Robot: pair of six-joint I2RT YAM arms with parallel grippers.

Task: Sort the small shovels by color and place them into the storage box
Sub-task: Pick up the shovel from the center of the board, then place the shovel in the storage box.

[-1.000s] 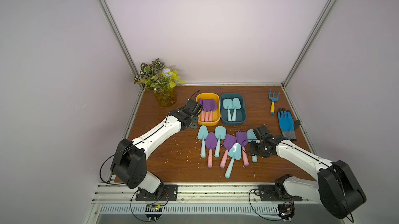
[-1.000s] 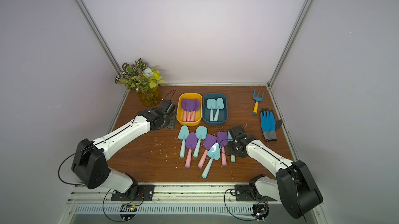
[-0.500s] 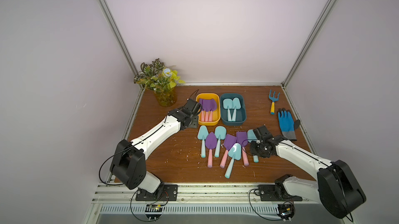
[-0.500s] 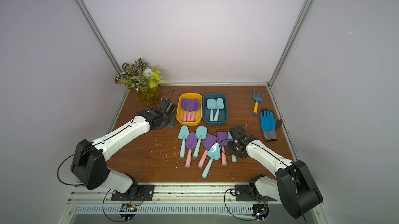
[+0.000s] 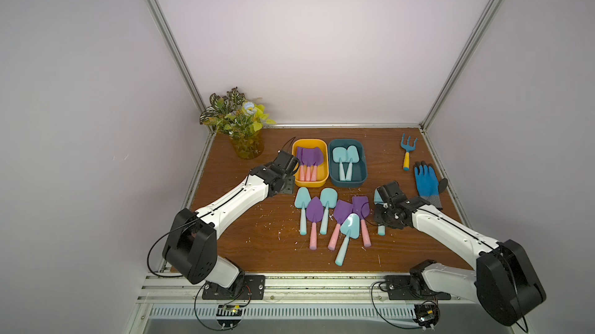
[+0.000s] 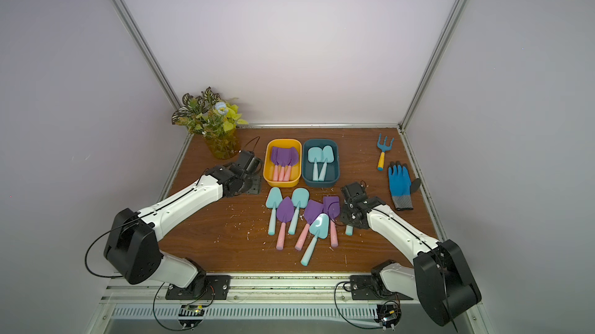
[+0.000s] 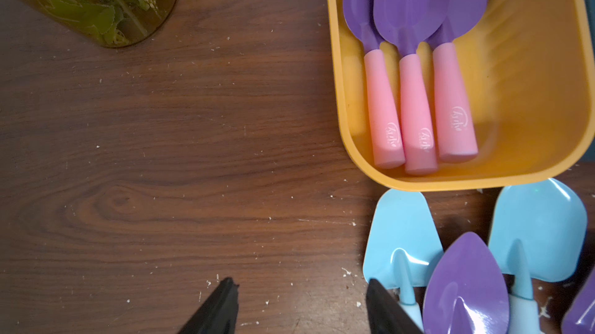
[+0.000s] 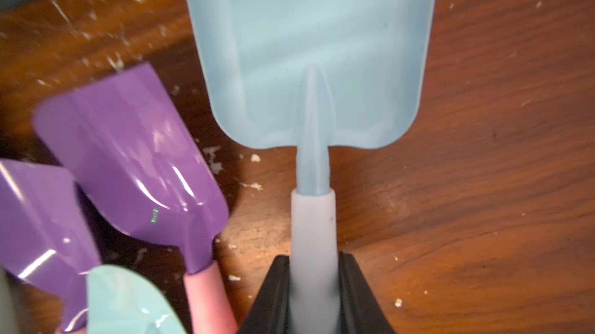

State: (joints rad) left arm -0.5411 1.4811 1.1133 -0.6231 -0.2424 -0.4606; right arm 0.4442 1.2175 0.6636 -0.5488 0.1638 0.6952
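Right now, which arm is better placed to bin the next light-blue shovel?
Right. The right pincer is shut on a light-blue shovel by its handle, near the teal box; the left pincer hangs open, empty.

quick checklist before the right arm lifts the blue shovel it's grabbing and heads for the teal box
1. right gripper shut on the light-blue shovel at its handle: ok
2. held shovel apart from the neighbouring purple shovel: ok
3. teal box has room beside its two blue shovels: ok
4. yellow box holds only its three purple shovels: ok
5. left gripper open, empty, beside the yellow box, off the path: ok
6. grip firm enough to lift: cannot tell
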